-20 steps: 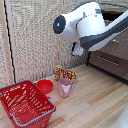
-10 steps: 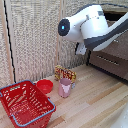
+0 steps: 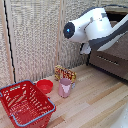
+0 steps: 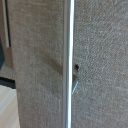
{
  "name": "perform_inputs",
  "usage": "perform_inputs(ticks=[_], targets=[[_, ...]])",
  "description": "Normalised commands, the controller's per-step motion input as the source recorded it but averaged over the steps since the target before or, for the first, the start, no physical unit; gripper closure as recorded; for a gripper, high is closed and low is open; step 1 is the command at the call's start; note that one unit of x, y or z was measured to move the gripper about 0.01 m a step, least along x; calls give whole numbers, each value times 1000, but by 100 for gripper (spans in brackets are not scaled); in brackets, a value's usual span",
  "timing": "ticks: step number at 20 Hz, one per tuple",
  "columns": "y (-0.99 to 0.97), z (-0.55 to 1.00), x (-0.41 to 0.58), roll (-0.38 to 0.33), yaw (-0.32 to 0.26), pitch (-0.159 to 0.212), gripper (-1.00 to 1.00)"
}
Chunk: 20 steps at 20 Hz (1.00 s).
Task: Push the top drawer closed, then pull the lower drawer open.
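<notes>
Exterior view: your arm (image 3: 97,27) entered the frame from about 2 o'clock, its white body and blue-lit joint held high in front of the woven beige screen (image 3: 35,40). At 3 o'clock, partly behind the arm, stood the dark brown cabinet (image 3: 112,55); the top drawer (image 3: 117,47) appeared to jut forward of the front beneath it, and the lower drawer (image 3: 110,62) sat under it with a slim silver handle (image 3: 107,59) across its face. You could not see the jaws in either view, so you could not tell whether they were released or clenched. On the pale wooden table (image 3: 95,102), a red wire basket (image 3: 25,102) lay at 8 o'clock, a red bowl (image 3: 44,86) just beside it toward the centre, a pink cup (image 3: 64,87) near the middle, and a box with a yellow and red print (image 3: 65,74) just behind the cup. Wrist view: your camera faced the brown cabinet at close range, with a slim vertical metal strip (image 4: 69,60) dividing two panels; its drawers showed there.
</notes>
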Motion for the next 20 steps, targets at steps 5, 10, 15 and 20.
perform_inputs(ticks=[5, 10, 15, 20], targets=[[-504, 0, 0, -101, 3, -81, -100], [-476, 15, 6, -88, 55, -47, 100], [-349, 28, 3, -8, 103, -26, 100], [-265, 43, 0, 1, 100, -8, 100]])
